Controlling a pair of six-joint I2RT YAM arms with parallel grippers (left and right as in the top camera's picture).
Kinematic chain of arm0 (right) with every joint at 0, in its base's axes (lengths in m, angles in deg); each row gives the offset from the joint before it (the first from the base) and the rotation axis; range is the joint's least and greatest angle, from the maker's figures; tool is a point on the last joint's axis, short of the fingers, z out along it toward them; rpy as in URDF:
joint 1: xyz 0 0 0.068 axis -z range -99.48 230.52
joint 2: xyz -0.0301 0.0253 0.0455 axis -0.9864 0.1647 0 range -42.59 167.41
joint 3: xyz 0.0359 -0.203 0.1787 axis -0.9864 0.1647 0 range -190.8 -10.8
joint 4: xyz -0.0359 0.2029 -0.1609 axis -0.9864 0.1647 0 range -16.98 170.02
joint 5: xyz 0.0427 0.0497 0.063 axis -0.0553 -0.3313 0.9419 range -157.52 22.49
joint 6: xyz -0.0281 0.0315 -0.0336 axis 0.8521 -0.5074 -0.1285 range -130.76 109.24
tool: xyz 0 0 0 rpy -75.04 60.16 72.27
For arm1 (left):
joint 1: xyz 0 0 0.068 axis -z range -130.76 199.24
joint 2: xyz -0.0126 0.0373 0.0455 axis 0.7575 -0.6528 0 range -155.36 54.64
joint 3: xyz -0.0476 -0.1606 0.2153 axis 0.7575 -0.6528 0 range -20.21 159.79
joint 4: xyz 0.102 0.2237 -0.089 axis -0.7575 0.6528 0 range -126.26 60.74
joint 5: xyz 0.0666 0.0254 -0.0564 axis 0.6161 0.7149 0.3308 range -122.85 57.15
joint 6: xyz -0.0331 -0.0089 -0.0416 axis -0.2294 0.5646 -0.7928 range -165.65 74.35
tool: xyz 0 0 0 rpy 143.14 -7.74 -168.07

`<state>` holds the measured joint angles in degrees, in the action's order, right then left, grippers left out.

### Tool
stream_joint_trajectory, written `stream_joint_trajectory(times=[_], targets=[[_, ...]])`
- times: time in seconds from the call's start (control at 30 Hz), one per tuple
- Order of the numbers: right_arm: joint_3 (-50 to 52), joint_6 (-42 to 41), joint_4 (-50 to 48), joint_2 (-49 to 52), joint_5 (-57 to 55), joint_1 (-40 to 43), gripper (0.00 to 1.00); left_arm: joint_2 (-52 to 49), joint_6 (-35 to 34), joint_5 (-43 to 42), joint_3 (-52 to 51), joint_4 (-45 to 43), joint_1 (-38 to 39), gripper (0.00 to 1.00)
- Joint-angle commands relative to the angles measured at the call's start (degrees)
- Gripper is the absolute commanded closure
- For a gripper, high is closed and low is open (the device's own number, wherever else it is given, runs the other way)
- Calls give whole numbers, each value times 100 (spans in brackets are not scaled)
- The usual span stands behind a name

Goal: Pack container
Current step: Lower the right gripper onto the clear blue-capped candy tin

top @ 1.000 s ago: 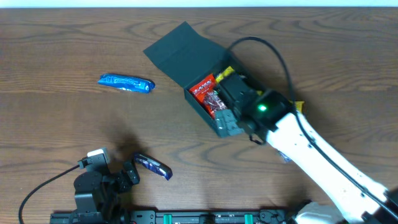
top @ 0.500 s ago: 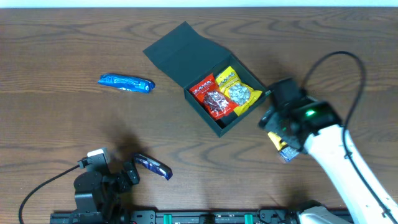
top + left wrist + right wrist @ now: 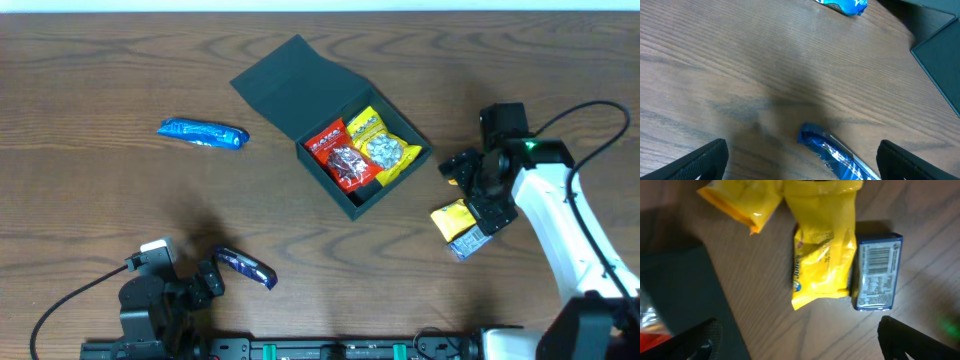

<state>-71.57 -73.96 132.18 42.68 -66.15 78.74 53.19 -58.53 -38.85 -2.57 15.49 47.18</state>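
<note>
The container [image 3: 345, 150] is sitting just past the middle of the counter [image 3: 90, 215] toward 12 o'clock, its lid flap [image 3: 290, 85] lying open toward 10 o'clock, and the packing is looking only partly done: a red packet [image 3: 337, 157] and a yellow packet [image 3: 386, 146] are lying side by side inside, seeming to fill most of the floor that is showing. Several snacks are waiting outside. At 4 o'clock from the box, a yellow pouch [image 3: 823, 255] and a small blue box [image 3: 878, 271] are lying just beside each other on the wood, with an orange-yellow pouch [image 3: 740, 200] close by at the top of the right wrist view. The right tool [image 3: 799, 330] is hovering over this group with its fingers spread wide and nothing between them, so it is looking released and ready for a pick. A bright blue packet [image 3: 203, 133] is resting well apart at 9 o'clock from the box. A dark blue packet [image 3: 837, 155] is lying at 7 o'clock, near the counter's front edge, and the left tool [image 3: 802, 147] is hovering beside its end, fingers apart and gripping nothing. What is left, judging by this, is moving the loose items in and folding the flap down
</note>
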Motion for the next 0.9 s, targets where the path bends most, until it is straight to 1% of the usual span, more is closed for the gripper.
stream_joint_trajectory(times=[0.0,0.1,0.2,0.27,0.3,0.4,0.43,0.47,0.5,0.53,0.57,0.6,0.63,0.67,0.77,0.87], targets=[[9,92,195,-2,101,-35,1,9,46,17,-87,350,-17,5],[9,289,542,-4,-214,-142,2,9,46,17,-87,350,-17,5],[24,326,887,-15,-785,-168,5,9,46,17,-87,350,-17,5],[61,573,990,-22,-852,-190,1,9,46,17,-87,350,-17,5],[90,697,1047,-22,-876,-232,1,9,46,17,-87,350,-17,5],[221,710,1246,-24,-1086,-339,1,9,46,17,-87,350,-17,5],[330,710,1261,-24,-1147,-382,2,9,46,17,-87,350,-17,5],[411,710,1241,-24,-1169,-398,7,9,46,17,-87,350,-17,5],[518,713,1191,-24,-1191,-407,14,9,46,17,-87,350,-17,5],[658,715,1102,-24,-1241,-411,18,9,46,17,-87,350,-17,5],[811,715,984,-24,-1335,-411,20,9,46,17,-87,350,-17,5],[957,713,863,-24,-1460,-409,16,9,46,17,-87,350,-17,4],[1086,713,758,-24,-1552,-409,10,9,46,17,-87,350,-17,5],[1198,713,645,-24,-1617,-409,7,9,46,17,-87,350,-17,5],[1399,732,306,-24,-1624,-402,6,9,46,17,-87,350,-17,5],[1478,1115,-138,-24,-1655,-363,5,9,46,17,-87,350,-17,5]])
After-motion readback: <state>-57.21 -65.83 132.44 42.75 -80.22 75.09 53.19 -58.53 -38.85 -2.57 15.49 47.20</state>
